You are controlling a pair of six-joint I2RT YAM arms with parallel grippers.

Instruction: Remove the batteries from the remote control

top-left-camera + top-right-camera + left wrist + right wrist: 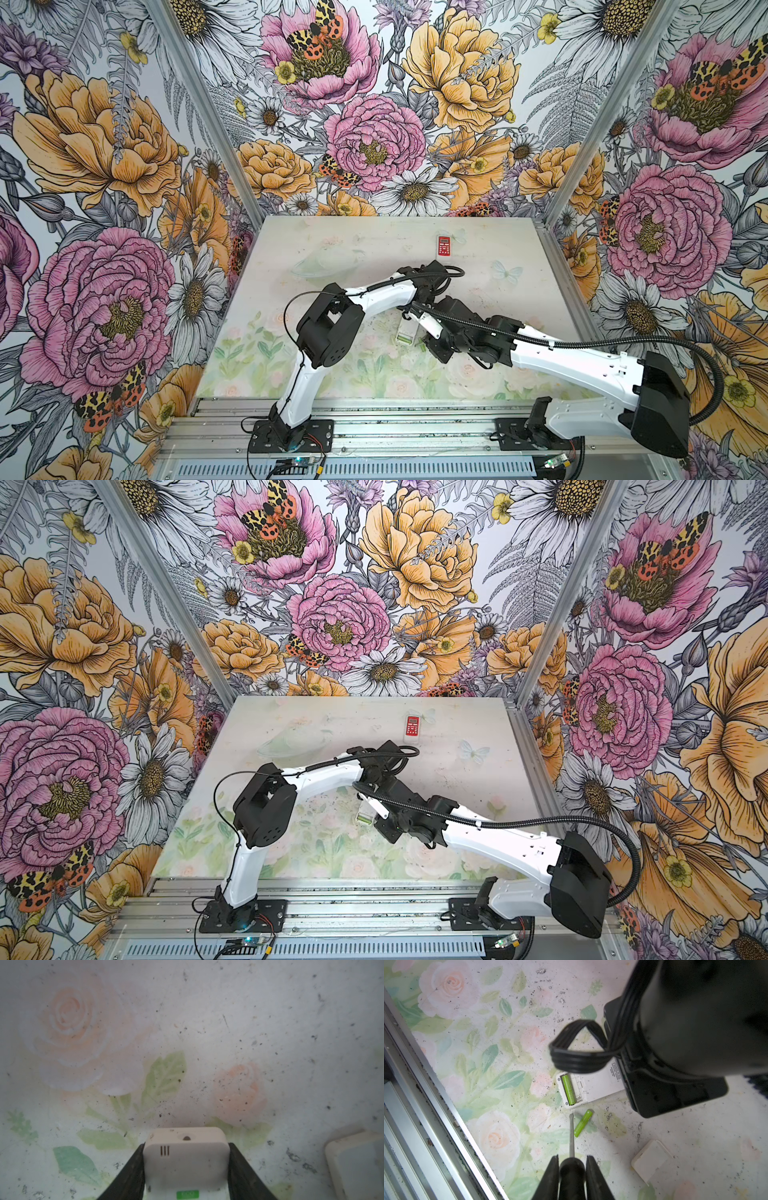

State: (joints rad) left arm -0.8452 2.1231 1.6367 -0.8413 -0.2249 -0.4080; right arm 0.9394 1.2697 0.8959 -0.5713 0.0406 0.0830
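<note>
The white remote control [185,1159] lies back up on the table, and my left gripper [186,1145] is shut on its two sides near one end. Its battery bay is uncovered, with one light green battery [568,1089] lying in it. A second light green battery [583,1123] lies loose on the table beside the remote's [598,1084] long side, near its open end. My right gripper [572,1157] is shut on the black handle of a screwdriver [572,1136]; its flat tip hovers beside the loose battery, just short of the remote. In both top views the remote [405,332] [365,814] shows between the two wrists.
The white battery cover [652,1160] [357,1163] lies on the table off to one side of the remote. A small red remote [444,246] [412,726] sits at the back of the table. The metal rail [425,1088] runs along the table's near edge.
</note>
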